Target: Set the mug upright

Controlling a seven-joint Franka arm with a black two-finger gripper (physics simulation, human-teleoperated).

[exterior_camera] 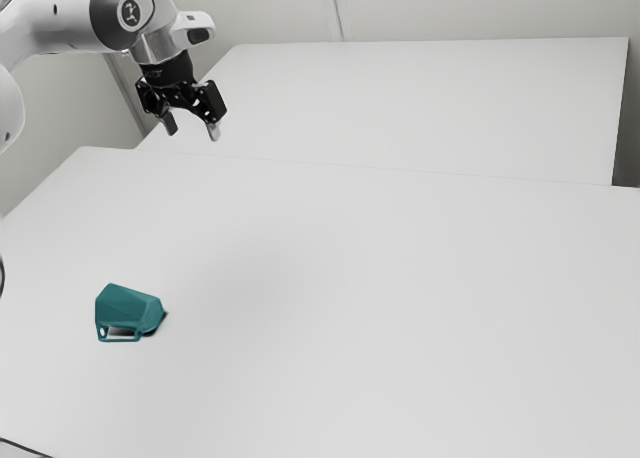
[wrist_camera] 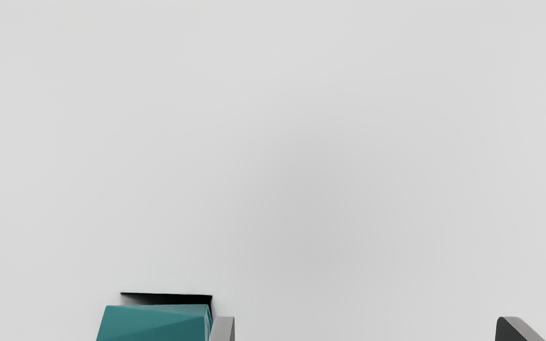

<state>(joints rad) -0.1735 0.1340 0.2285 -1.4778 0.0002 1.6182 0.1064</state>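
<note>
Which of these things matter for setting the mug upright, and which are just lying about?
For the job:
teal mug, on its side
tool, open
white table beneath the mug

Not needed:
further white surface
thin dark line, perhaps a cable

The pale arm [exterior_camera: 50, 28] is extended from the exterior view's upper left toward the exterior view's right. A dark grey joint cover [exterior_camera: 108, 10] is carried on it, marked with a round emblem [exterior_camera: 130, 13]. Past this joint, the wrist [exterior_camera: 158, 46] is directed downward, and a small pale housing [exterior_camera: 195, 26] is borne at its side. The black gripper [exterior_camera: 192, 133] is suspended beneath, with its two fingers [exterior_camera: 214, 133] pointed down and held well apart. In the wrist view, both fingertips [wrist_camera: 223, 329] are seen, separated by a wide gap; a dark face is shown on one of them.
</note>
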